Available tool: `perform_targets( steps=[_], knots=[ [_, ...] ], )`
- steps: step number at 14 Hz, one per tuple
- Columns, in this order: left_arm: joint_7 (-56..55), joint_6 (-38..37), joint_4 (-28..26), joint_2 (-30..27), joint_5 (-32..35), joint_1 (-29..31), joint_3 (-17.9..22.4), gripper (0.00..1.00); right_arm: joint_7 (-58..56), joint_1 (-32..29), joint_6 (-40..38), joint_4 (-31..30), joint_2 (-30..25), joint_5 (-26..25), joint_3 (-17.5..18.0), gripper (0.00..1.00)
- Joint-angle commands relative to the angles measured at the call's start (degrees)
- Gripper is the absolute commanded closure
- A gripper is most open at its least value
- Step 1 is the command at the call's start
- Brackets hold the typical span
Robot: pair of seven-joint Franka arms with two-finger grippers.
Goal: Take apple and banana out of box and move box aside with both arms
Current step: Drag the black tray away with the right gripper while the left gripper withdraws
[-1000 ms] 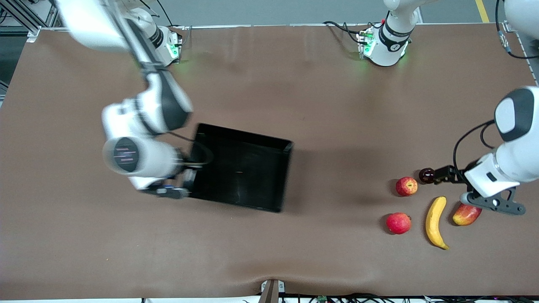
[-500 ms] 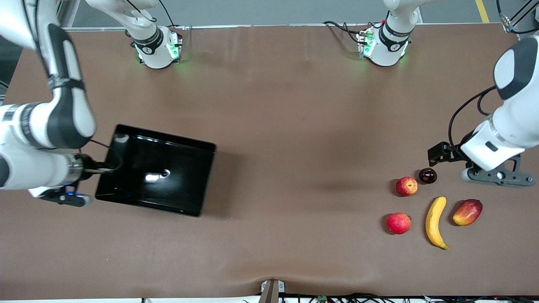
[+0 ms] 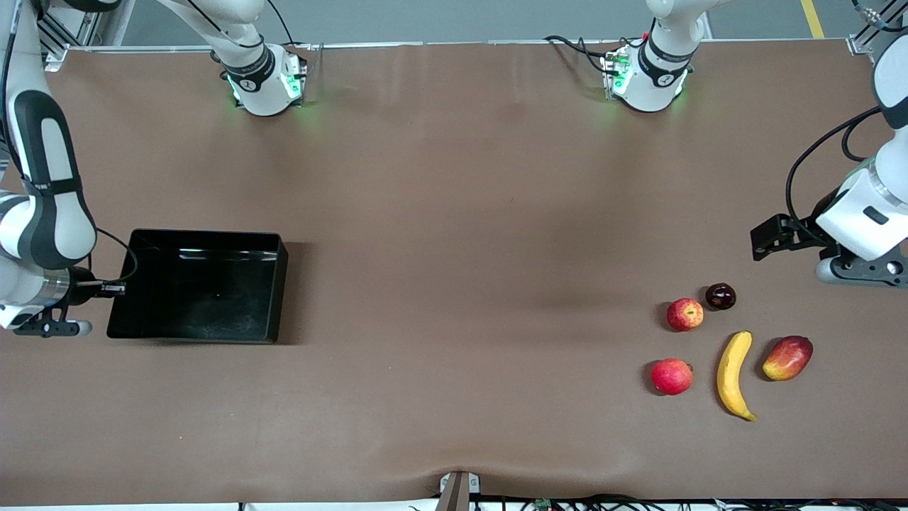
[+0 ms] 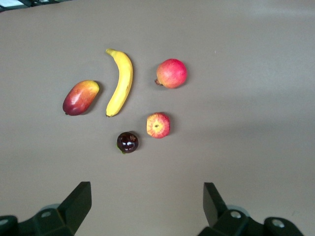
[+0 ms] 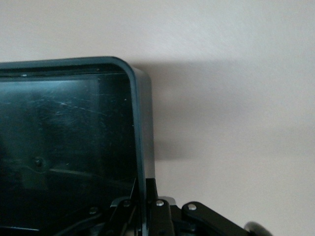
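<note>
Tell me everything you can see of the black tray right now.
The tray is a shallow, glossy black plastic rectangle with raised walls, rounded corners and fine scratches inside. It is empty. It sits toward the right arm's end of the table, well apart from the fruits; whether it rests on the table cannot be told. The right gripper is shut on its rim at the short wall nearest that end. Nothing else touches it.

right gripper carries box out to right arm's table end, now squared | left gripper pulls back off the fruits
</note>
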Motion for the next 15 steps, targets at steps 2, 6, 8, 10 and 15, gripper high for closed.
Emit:
perform_targets(
  steps=[2, 6, 8, 10, 15],
  knots=[
    [-0.4, -1.6, -0.1, -4.5, -0.9, 0.3, 0.4, 0.00, -0.3, -2.6, 2.0, -2.8, -0.3, 1.8, 1.6, 1.00],
    [0.4, -2.7, -2.3, -8.1, -1.6, -6.9, 9.2, 0.00, -0.9, -2.9, 1.8, -1.6, 0.1, 1.7, 1.8, 0.00],
    [0.4, -3.0, -3.8, -9.5, -1.7, -10.5, 12.5, 0.00, -1.0, -2.1, -4.0, 4.2, -1.5, 1.8, 3.7, 0.00],
    [0.5, -2.9, -6.0, -11.4, -4.3, -16.5, 19.4, 0.00, -0.8, -1.2, -15.1, 16.0, -1.0, 1.2, 8.1, 0.00],
    [-0.1, -2.9, -9.0, -13.9, -7.4, -21.7, 25.3, 0.00, 2.0, 7.8, -20.1, 27.7, -3.0, 0.0, 8.4, 0.00]
  ],
)
